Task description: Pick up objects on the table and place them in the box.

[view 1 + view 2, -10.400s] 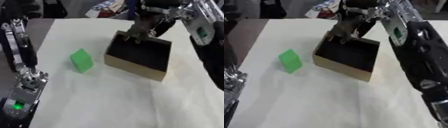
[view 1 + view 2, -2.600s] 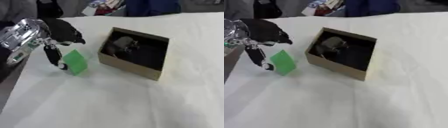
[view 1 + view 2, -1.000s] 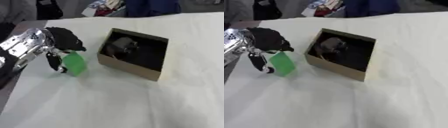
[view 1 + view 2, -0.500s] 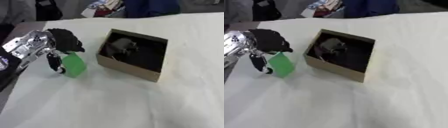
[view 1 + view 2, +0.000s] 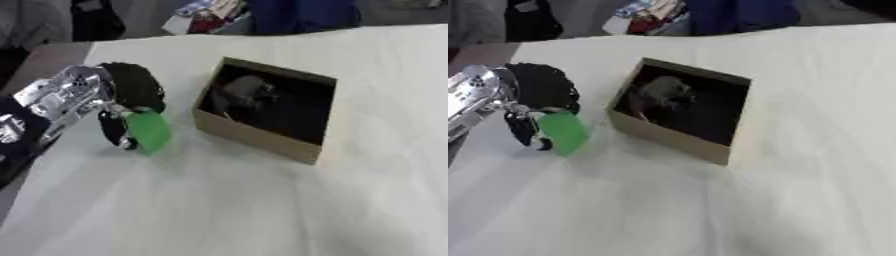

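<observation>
**Green block in our left hand, box just to the right**

Our left hand (image 5: 122, 102) has come in from the left edge and is curled about the green block (image 5: 149, 131); dark fingers (image 5: 113, 131) hang down the block's left face, and the palm covers its top, so we judge the block pinched rather than merely touched; whether it has left the counter (image 5: 219, 210) we cannot tell, since its lower end sits very near the white cloth.

The block stands roughly upright, tilted a little; it lies just beside the cardboard box (image 5: 262, 141), on that box's left, with a narrow strip of cloth between them.

The box is open at the top and holds a grey object (image 5: 242, 90) in its far-left corner; the near and right part of its dark floor looks free.

So the carry runs to our right and slightly away, up over the near-left wall; the left hand is plainly the nearer one; our right hand shows in neither view.
</observation>
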`<state>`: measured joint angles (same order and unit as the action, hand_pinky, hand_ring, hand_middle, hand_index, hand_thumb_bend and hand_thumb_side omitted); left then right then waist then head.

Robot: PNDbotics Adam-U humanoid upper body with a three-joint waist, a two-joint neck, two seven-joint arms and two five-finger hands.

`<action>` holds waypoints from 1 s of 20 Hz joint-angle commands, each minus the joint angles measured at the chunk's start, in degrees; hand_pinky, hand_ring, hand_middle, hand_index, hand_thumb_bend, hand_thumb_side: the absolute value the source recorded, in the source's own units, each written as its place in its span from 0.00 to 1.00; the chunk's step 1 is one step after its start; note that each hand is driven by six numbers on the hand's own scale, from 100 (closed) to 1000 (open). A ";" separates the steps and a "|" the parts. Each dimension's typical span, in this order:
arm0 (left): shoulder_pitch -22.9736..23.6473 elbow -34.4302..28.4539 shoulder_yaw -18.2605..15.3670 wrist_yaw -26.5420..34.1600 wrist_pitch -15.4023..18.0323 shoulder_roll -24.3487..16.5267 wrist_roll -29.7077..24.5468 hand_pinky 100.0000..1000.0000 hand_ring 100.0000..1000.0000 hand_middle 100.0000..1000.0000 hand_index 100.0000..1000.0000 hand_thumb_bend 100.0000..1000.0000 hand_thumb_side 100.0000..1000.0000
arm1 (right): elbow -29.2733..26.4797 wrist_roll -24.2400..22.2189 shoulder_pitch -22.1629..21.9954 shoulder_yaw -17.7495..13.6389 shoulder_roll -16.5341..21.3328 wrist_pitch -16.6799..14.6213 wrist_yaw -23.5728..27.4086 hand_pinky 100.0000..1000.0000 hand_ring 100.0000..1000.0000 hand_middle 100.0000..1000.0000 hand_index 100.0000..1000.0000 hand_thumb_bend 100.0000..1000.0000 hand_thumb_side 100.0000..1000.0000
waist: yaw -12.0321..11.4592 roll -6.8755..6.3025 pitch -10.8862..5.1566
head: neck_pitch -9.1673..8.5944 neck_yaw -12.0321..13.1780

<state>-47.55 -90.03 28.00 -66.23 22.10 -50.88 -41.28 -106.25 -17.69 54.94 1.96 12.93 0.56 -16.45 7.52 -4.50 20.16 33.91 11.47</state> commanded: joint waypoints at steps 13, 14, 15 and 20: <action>-1.54 -1.02 -0.99 0.30 4.83 -1.22 -0.98 0.70 0.62 0.30 0.48 0.17 0.27 | -1.76 0.02 0.38 -0.66 -0.09 0.58 0.18 0.97 0.82 0.76 0.85 0.21 0.55 | -0.05 -0.10 -1.45 | -0.58 0.14; -1.53 -1.18 -1.11 0.21 4.73 -1.25 -1.00 0.70 0.61 0.30 0.48 0.16 0.26 | -1.80 0.05 0.37 -0.67 -0.11 0.61 0.18 0.97 0.82 0.76 0.85 0.21 0.55 | -0.03 -0.10 -1.48 | -0.58 0.12; -1.53 -1.47 -1.40 0.18 4.47 -1.30 -1.00 0.70 0.61 0.30 0.48 0.15 0.26 | -1.84 0.09 0.37 -0.71 -0.12 0.65 0.17 0.97 0.82 0.76 0.85 0.21 0.55 | -0.01 -0.09 -1.51 | -0.54 0.09; -2.49 -5.07 -4.11 1.25 1.42 -1.20 -1.16 0.70 0.60 0.29 0.48 0.11 0.23 | -1.98 0.45 0.38 -0.83 -0.17 0.80 0.17 0.97 0.82 0.75 0.85 0.21 0.54 | -0.12 0.04 -1.80 | -0.03 -0.51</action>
<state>-48.90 -93.58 25.55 -65.50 22.65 -50.87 -40.73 -107.00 -17.49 54.45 1.62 12.44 1.16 -16.45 7.47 -4.56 20.07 33.78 11.14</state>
